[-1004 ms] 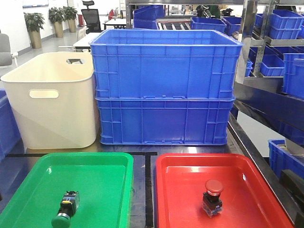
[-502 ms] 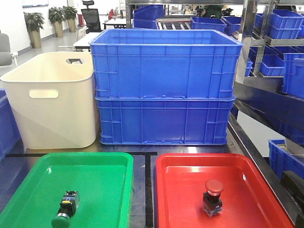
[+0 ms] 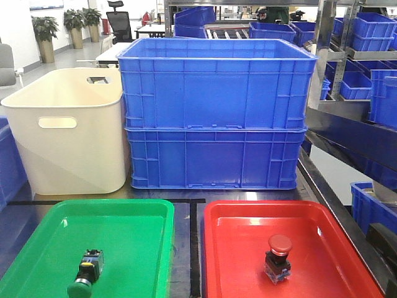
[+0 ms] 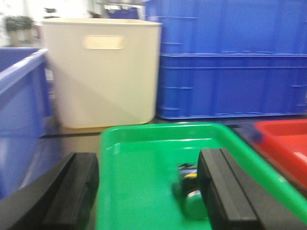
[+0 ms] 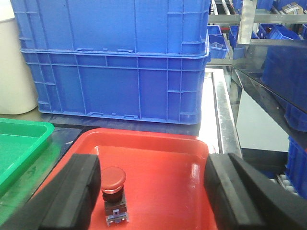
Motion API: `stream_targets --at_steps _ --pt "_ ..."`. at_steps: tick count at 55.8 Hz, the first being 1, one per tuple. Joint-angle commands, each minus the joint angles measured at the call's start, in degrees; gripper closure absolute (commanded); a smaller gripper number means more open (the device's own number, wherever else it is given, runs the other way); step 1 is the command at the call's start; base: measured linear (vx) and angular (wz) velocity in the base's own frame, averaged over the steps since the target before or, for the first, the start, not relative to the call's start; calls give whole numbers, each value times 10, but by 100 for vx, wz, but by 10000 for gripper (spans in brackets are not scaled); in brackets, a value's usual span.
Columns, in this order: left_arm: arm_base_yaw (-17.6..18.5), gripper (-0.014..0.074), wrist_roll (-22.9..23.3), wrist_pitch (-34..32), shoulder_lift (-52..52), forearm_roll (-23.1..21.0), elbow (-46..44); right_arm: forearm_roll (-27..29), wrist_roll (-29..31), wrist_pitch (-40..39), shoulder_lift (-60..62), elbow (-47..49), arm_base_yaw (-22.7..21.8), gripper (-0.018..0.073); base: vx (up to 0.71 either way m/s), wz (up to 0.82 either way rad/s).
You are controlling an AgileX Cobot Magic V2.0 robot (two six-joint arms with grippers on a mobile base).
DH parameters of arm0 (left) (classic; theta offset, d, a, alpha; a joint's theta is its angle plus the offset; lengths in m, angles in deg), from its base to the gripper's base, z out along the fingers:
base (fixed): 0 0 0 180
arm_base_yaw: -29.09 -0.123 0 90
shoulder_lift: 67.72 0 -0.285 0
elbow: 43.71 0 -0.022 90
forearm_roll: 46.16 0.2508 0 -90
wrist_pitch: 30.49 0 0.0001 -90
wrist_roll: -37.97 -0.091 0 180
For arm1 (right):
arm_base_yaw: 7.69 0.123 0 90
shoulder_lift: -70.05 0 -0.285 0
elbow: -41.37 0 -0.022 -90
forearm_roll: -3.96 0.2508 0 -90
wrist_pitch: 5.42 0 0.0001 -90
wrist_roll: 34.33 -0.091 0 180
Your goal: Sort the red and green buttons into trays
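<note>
Risk is low: green button (image 3: pixel 85 273) lies on its side in the green tray (image 3: pixel 142 214), near end; red button (image 3: pixel 277 257) stands upright in the red tray (image 3: pixel 248 214), so sorting looks done. Left gripper (image 4: pixel 148 191) is wide open and empty, with the green button just beside its right finger; a careless retreat could clip it and roll it. Right gripper (image 5: pixel 153 191) is wide open, empty, red button just inside its left finger, same hazard. Versus 1.0 s ago: nothing shifted, buttons and trays unchanged.
</note>
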Motion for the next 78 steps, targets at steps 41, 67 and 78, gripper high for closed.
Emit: stream_targets --at_steps 41,67,78 --pt "-61 603 4 5 -221 -3 157 -15 3 -25 2 18 -3 57 0 0" --pt "-61 603 4 7 -221 -3 157 -15 3 -25 2 18 -3 57 0 0" --pt "-61 603 4 7 -221 -3 157 -15 3 -25 2 18 -3 57 0 0"
